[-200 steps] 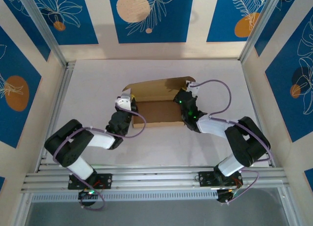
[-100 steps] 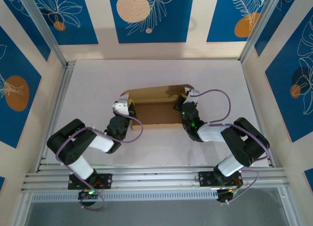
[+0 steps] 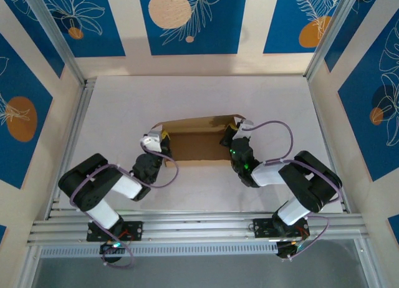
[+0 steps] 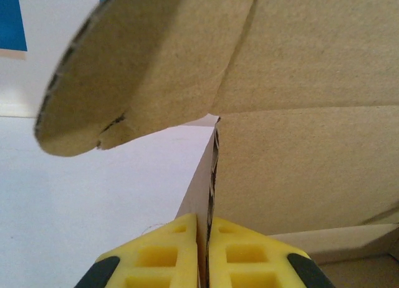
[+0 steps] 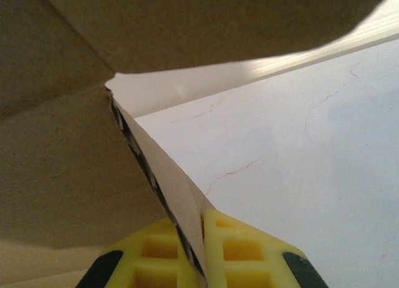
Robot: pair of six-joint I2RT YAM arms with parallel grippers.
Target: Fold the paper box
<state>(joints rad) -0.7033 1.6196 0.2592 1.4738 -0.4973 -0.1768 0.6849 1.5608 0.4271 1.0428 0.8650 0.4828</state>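
Paper box [image 3: 198,137] plain brown, back flap raised; left gripper [image 4: 202,238] and right gripper [image 5: 198,244] each clamp an end wall

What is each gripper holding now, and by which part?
Both hold the paper box: the left gripper pinches its left side wall, the right gripper its right side wall.

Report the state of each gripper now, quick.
Left gripper: closed on a side wall of the paper box.
Right gripper: closed on the opposite side wall of the paper box.
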